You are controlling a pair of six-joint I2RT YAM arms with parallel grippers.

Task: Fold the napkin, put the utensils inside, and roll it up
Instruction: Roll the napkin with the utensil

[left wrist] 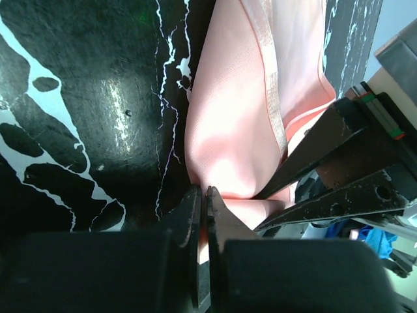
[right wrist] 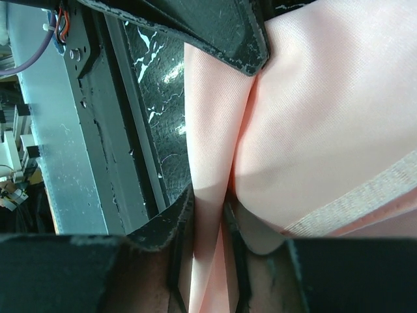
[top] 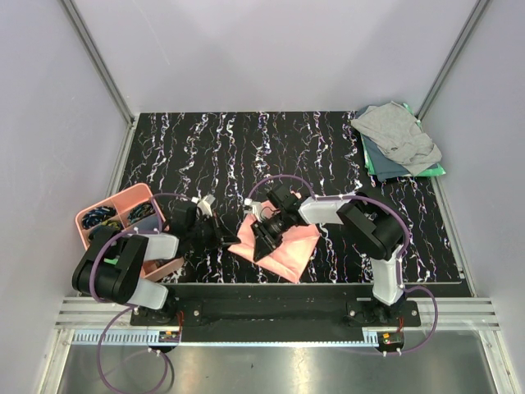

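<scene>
The salmon-pink napkin [top: 287,246] lies folded on the black marbled table near its front edge. My left gripper [top: 233,243] comes at its left side and is shut on the napkin's edge [left wrist: 234,130], with a sliver of pink cloth between the closed jaws [left wrist: 204,195]. My right gripper [top: 260,250] is just beside it, slightly open around a raised fold of the napkin [right wrist: 313,117] that runs down between its jaws [right wrist: 208,212]. The two grippers sit very close together. The right fingers [left wrist: 339,150] show in the left wrist view. I cannot make out the utensils in any view.
A pink compartment tray [top: 123,195] with dark items stands at the left, beside the left arm. A grey cloth [top: 398,135] lies on a green cloth [top: 431,171] at the back right corner. The table's metal front rail [right wrist: 91,163] is close to the grippers.
</scene>
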